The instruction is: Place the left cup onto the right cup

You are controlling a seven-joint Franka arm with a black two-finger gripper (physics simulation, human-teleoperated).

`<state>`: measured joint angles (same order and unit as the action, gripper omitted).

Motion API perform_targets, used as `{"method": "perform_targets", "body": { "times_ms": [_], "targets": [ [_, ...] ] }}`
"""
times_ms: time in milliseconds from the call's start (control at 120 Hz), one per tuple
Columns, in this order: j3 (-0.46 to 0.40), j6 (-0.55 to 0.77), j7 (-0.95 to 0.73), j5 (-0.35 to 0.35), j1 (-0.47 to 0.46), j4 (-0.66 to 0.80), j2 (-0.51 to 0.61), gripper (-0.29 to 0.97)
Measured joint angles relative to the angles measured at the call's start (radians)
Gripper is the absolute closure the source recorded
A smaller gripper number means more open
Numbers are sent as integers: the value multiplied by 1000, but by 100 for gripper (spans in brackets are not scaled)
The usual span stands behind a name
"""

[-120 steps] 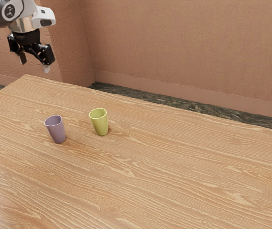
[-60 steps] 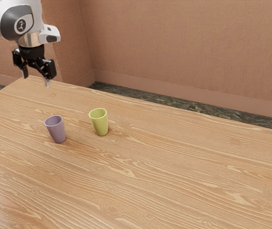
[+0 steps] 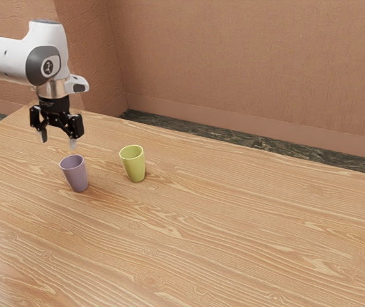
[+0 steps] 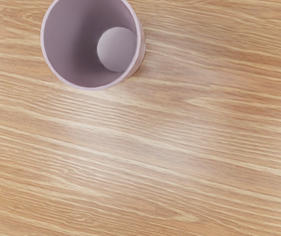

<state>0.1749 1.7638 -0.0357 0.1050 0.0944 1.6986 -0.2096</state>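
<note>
Since the earlier frames, the arm has descended, and the hand now hangs above the purple cup without touching it, fingers spread apart and holding nothing. This cup stands upright on the wooden desk, near the green cup on the exterior view's right, the two apart. It is pale lilac, plain, handle-less and tapered; the wrist view looks into its mouth, showing the round base
</note>
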Motion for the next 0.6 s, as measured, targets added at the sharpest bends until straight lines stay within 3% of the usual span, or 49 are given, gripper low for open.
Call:
{"method": "perform_targets", "body": {
  "times_ms": [600],
  "targets": [
    [0,149,-46,-88,36,7,-125,0]
  ]
}}
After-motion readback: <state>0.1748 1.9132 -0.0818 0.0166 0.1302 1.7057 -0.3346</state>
